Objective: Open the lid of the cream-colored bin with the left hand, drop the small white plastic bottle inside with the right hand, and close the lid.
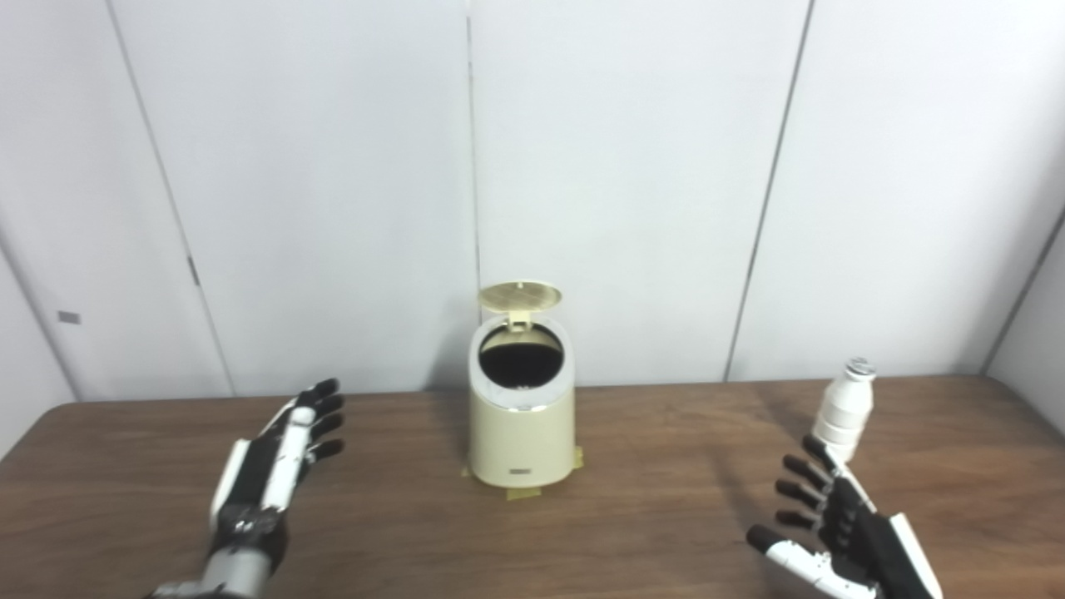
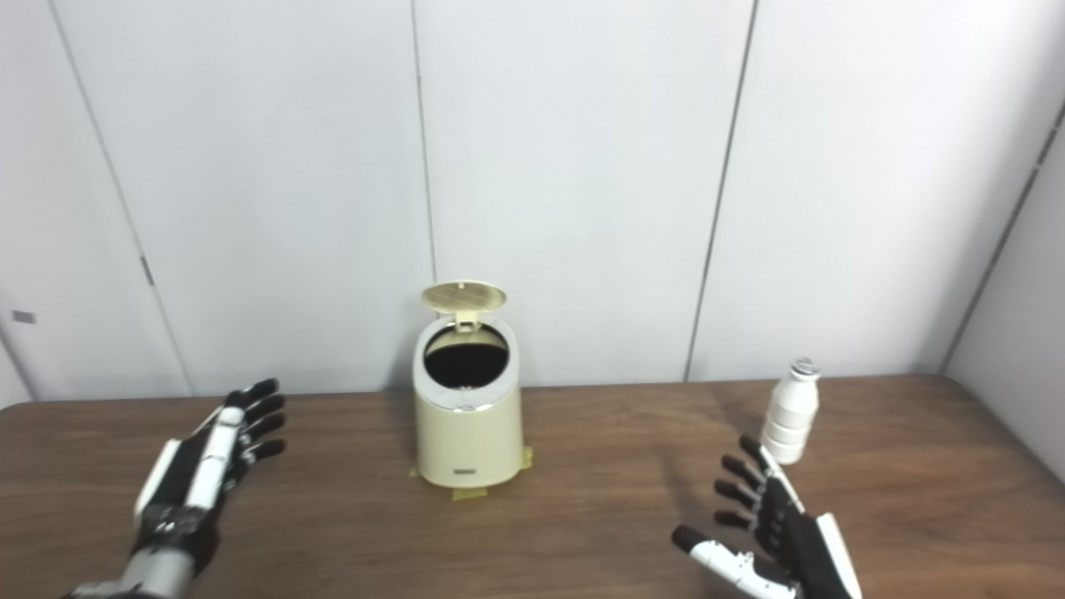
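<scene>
The bin (image 1: 521,420) is set upright near the middle of the worktop (image 1: 649,507), close to the back wall. It appears to be fixed in place by strips of tape (image 1: 522,493) that show at its base, presumably so that it does not slide when its lid is worked. The lid (image 1: 519,295) is raised on its rear hinge and the dark mouth is left uncovered, so the first step of the task is judged done.

The bottle (image 1: 845,409) is stood upright on the worktop well to the right of the bin, on the side of the hand meant to take it. It is not held by anything.

The right hand (image 1: 836,532) is kept low near the front edge, empty, with fingers spread wide and pointing toward the bottle; the fingertips are seen just before the bottle's base, though contact cannot be confirmed. The pose is judged a preparation for a grasp around the bottle's body.

The left hand (image 1: 274,466) is held apart from the bin on its left, empty, with fingers extended and loosely parted, clear of the mouth so that the drop is not obstructed. It is likely kept there so that the lid can be closed afterwards.
</scene>
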### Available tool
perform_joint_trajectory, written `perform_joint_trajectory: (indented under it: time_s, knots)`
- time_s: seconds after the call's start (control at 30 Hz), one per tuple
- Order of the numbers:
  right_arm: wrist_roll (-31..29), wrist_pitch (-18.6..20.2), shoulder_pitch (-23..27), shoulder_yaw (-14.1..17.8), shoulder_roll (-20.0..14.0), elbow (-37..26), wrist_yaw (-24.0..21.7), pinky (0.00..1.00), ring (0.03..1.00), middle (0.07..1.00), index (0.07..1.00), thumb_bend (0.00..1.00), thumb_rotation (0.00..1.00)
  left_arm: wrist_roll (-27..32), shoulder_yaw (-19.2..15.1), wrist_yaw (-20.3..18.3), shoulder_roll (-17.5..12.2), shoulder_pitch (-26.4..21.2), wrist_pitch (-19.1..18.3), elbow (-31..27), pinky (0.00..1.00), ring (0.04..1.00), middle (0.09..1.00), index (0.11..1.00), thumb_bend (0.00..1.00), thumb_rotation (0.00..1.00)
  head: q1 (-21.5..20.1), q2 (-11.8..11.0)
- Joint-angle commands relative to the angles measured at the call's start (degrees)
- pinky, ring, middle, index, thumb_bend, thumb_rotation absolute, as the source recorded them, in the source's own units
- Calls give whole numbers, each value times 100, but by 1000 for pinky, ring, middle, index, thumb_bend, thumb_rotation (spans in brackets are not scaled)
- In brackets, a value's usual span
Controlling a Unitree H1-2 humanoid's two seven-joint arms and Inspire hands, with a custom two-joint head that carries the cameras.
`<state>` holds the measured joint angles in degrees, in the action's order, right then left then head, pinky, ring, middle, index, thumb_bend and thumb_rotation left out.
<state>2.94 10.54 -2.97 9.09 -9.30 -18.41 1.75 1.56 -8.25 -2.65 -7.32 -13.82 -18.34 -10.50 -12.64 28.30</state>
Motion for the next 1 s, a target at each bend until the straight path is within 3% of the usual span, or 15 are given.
perform_joint_trajectory:
  time_s: [0.0,0.13,0.3,0.43,0.67,0.77,0.97]
  knots:
    - [-50,-282,171,108,-137,-67,9,755,812,872,915,765,284,75,-18,17,-29,-139,276,-198,822,867,873,893,465,883,-79,12]
    - [183,-128,223,285,-284,-162,172,758,798,855,905,796,263,247,-58,-38,-67,7,348,-174,848,876,881,896,494,854,-471,81]
    - [512,405,303,401,-364,-589,259,717,759,829,883,836,237,277,-49,-47,-151,-8,429,-79,833,872,883,889,440,874,-721,138]
    - [512,855,334,604,-507,-889,208,708,773,841,881,828,234,338,-63,-19,-159,-34,245,-180,824,865,876,889,414,885,-989,200]
    - [589,849,496,841,-632,-705,337,753,731,798,855,804,191,520,-96,-116,-248,-12,49,-289,832,877,889,892,440,845,-1272,271]
    - [780,979,596,862,-678,-582,427,705,746,820,855,800,172,575,-107,-191,-381,-7,65,-231,823,868,886,893,440,849,-1348,304]
    - [1138,1131,824,866,-860,-230,494,722,773,824,869,833,190,539,-94,-276,-556,1,280,-76,785,839,856,873,417,811,-1463,354]
